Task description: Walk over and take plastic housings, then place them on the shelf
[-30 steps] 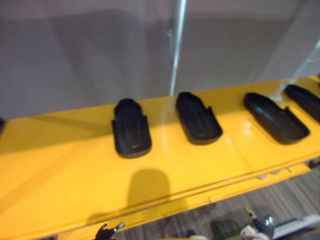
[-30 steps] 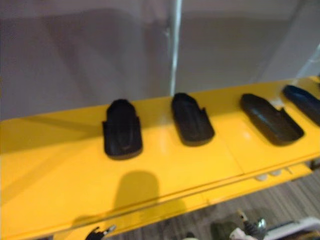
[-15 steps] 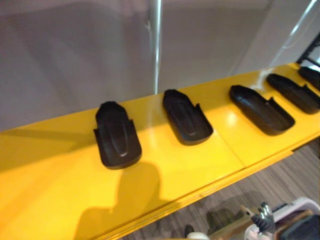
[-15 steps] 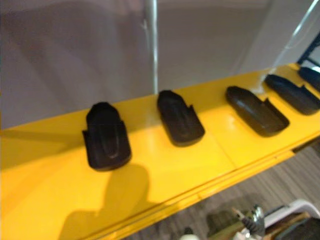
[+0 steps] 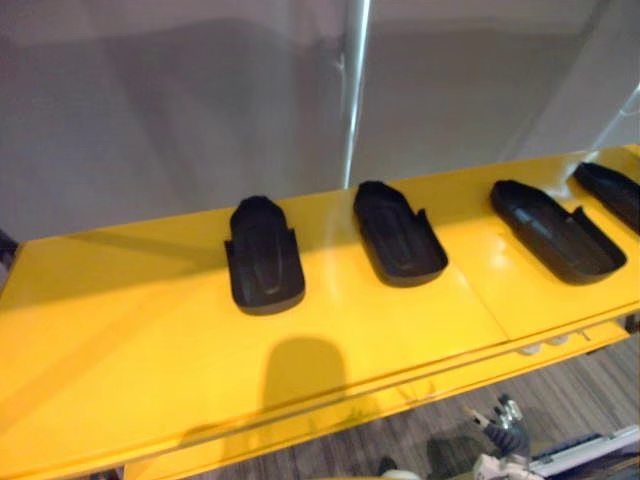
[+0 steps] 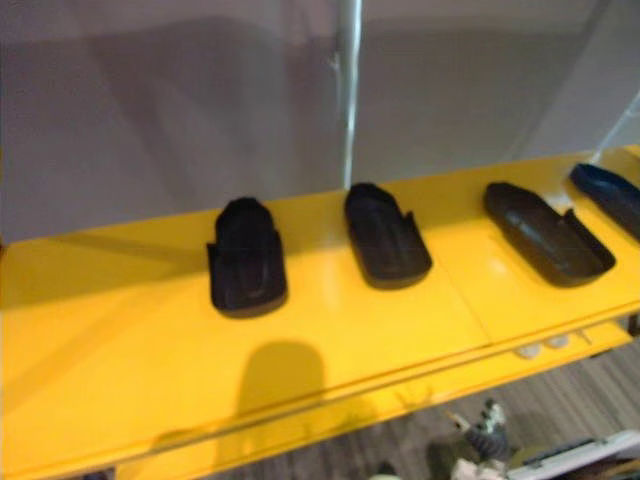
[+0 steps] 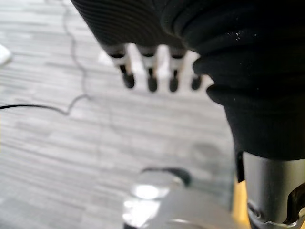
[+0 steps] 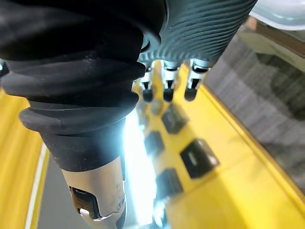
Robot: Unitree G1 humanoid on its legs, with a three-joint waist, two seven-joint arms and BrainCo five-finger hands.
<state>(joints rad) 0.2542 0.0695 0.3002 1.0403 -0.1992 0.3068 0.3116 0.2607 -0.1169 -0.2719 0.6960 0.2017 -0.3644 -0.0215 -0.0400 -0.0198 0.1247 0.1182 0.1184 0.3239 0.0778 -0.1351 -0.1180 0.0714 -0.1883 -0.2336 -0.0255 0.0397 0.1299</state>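
Observation:
Several black plastic housings lie in a row on a yellow shelf (image 5: 120,330): one left of the middle (image 5: 263,255), one at the middle (image 5: 399,233), and two more to the right (image 5: 555,230) (image 5: 610,190). My right hand (image 5: 505,420) hangs low beyond the shelf's front edge at the lower right. In its wrist view the right hand (image 8: 167,76) has straight fingers with nothing in them, above a yellow surface (image 8: 248,186) carrying several small dark housings (image 8: 198,157). My left hand (image 7: 152,71) hangs over the grey floor, fingers straight and empty.
A grey wall (image 5: 150,120) and a silver upright post (image 5: 352,110) stand right behind the shelf. Grey striped floor (image 5: 590,385) lies below the shelf's front edge, with a white object (image 5: 590,455) at the lower right. The shelf's left part is bare yellow.
The whole picture swung one way and back, so the camera moved. The housings lie on the shelf as before. My right hand stays low at the lower right.

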